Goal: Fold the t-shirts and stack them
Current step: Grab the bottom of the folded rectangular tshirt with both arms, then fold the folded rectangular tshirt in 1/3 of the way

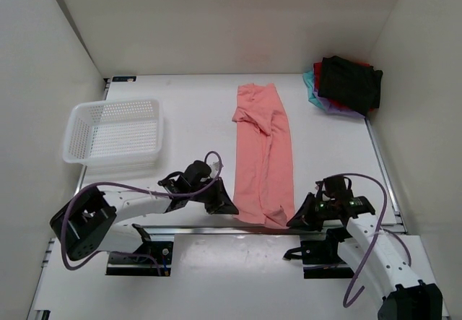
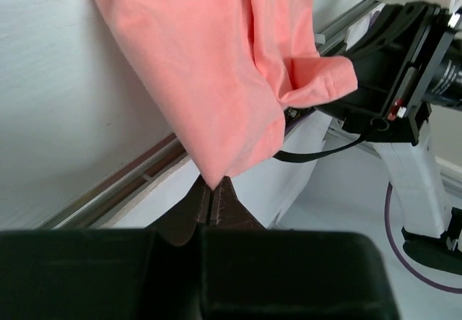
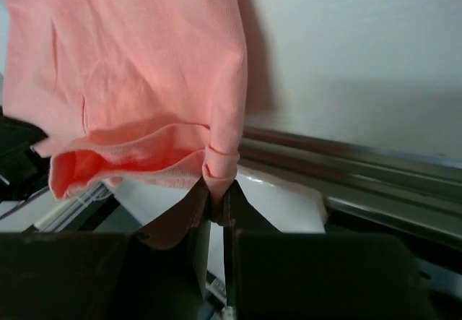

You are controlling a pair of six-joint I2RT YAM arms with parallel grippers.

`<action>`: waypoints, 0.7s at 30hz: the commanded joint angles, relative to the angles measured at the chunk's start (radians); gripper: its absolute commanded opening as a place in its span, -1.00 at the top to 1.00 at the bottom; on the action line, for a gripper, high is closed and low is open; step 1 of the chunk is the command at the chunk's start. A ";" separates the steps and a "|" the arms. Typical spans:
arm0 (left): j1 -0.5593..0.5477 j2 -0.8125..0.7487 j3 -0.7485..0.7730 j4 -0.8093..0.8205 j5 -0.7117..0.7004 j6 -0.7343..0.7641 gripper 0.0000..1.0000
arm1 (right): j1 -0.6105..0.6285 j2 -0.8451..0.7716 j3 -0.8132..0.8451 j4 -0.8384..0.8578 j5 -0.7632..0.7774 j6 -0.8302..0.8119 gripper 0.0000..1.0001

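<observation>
From above, the salmon-pink t-shirt (image 1: 264,154) lies as a long strip, its long axis running from the far side to the near table (image 1: 188,103) edge. There is bare tabletop on both sides. The basket (image 1: 112,131) sits well left, and the folded stack (image 1: 346,85) is in the far right corner.

In the left wrist view, the left gripper (image 2: 214,201) is pinched shut on one hem corner, and the cloth is cut off at the top of the frame.

In the right wrist view, the right gripper (image 3: 216,199) is clamped on the other, bunched corner.
</observation>
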 commanded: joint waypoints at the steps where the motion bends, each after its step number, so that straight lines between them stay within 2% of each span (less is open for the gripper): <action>1: 0.046 -0.004 0.029 -0.037 0.045 0.000 1.00 | 0.026 0.030 0.034 0.017 -0.064 0.060 1.00; 6: 0.190 0.081 0.120 -0.034 0.101 0.034 1.00 | -0.060 0.284 0.232 0.014 -0.037 -0.093 1.00; 10: 0.301 0.218 0.297 -0.075 0.149 0.087 1.00 | -0.138 0.499 0.486 0.016 0.004 -0.225 1.00; 16: 0.393 0.515 0.635 -0.061 0.194 0.078 1.00 | -0.163 0.869 0.853 0.092 0.023 -0.280 1.00; 17: 0.402 0.549 0.708 -0.061 0.189 0.086 0.81 | -0.174 0.941 0.928 0.112 0.029 -0.286 0.90; 18: 0.419 0.612 0.773 -0.063 0.197 0.072 0.18 | -0.174 1.008 1.014 0.111 0.062 -0.282 0.60; 19: 0.436 0.668 0.799 -0.005 0.206 0.045 -0.94 | -0.174 1.039 1.045 0.114 0.081 -0.291 0.46; 20: 0.454 0.690 0.837 0.056 0.220 0.020 -0.97 | -0.174 1.080 1.115 0.103 0.107 -0.288 0.21; 21: 0.468 0.724 0.857 0.098 0.226 -0.029 -0.97 | -0.174 1.113 1.158 0.097 0.129 -0.280 0.13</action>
